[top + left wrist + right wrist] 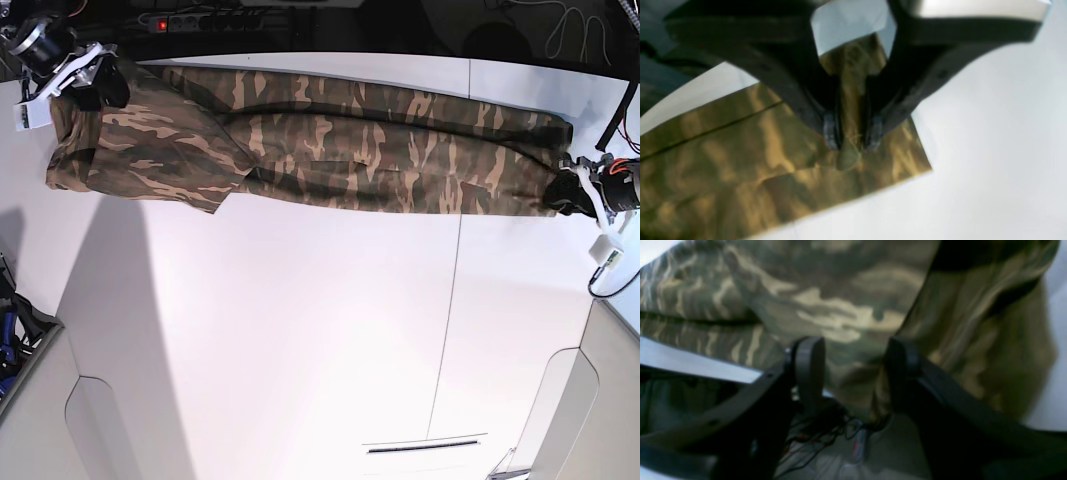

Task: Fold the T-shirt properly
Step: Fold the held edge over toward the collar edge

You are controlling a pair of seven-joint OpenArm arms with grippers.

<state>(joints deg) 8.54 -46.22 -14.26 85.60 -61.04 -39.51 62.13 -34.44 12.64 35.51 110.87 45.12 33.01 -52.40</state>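
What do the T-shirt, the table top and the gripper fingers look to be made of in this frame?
T-shirt: soft woven or knit cloth, matte, camouflage-printed; it creases and drapes where the left gripper pinches it.
Table: smooth white board, probably laminate, slightly glossy, with a thin seam line.
Fingers of the right gripper: black, matte, likely moulded plastic with rounded pads.

I read this as a robotics lab or test bench rather than a home. I am looking down on a wide white worktable [300, 330] made of joined panels, with a seam running across it. Along its far edge lies a power strip [205, 20] with a lit red switch, and loose cables [560, 25] trail over the dark floor behind. Two robot arms are mounted at opposite ends of the table, with bare wiring [826, 436] visible under my right wrist camera.
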